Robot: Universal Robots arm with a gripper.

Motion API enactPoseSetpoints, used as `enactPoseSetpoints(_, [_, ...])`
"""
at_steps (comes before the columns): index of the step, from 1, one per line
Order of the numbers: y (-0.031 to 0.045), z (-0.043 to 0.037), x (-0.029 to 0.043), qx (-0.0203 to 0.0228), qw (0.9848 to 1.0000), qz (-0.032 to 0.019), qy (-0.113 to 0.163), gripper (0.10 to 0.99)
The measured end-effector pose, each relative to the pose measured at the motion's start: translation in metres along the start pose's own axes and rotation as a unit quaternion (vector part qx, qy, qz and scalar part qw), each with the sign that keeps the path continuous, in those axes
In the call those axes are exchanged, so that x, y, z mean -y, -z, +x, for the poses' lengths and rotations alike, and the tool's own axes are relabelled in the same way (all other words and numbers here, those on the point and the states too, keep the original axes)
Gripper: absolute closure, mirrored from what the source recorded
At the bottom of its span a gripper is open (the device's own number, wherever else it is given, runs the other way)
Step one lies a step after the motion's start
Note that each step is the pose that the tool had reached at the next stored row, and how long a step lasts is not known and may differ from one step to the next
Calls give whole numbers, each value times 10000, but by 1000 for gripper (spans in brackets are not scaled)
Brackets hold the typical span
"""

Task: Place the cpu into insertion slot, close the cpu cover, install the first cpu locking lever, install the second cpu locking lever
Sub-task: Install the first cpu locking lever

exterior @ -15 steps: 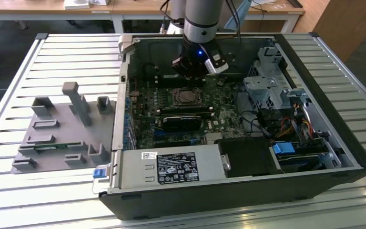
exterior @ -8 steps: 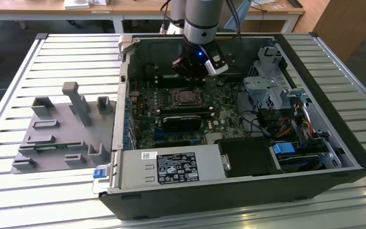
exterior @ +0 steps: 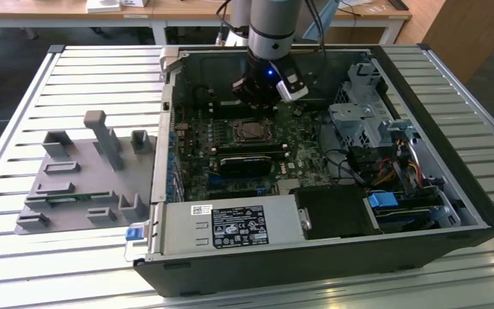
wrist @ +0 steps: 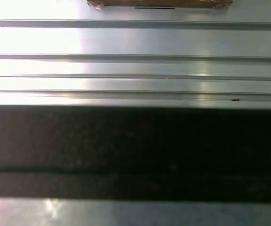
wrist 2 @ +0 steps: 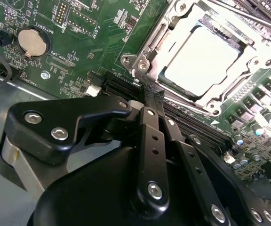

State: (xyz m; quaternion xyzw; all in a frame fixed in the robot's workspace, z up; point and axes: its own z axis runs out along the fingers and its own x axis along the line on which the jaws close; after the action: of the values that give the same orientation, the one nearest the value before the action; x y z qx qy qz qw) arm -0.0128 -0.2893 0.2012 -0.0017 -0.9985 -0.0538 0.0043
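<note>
Second wrist view: my pincer (wrist 2: 148,96), pressed together and empty, hovers just beside the cpu cover (wrist 2: 150,46) lying over the seated cpu (wrist 2: 202,61), so I judge latching is in hand, needing a precise nudge.

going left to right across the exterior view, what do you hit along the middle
grey plastic tray with upright holders → square silvery-rimmed insertion slot in the green circuit board → silvery metal drive cage → bundle of coloured wires
</note>
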Motion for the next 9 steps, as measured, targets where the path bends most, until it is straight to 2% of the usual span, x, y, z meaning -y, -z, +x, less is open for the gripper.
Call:
enactPoseSetpoints(4, [6,-1,-1,1,10000,5,1,980])
enactPoseSetpoints(9, [-29,1,5,-3,10000,61,-1,980])
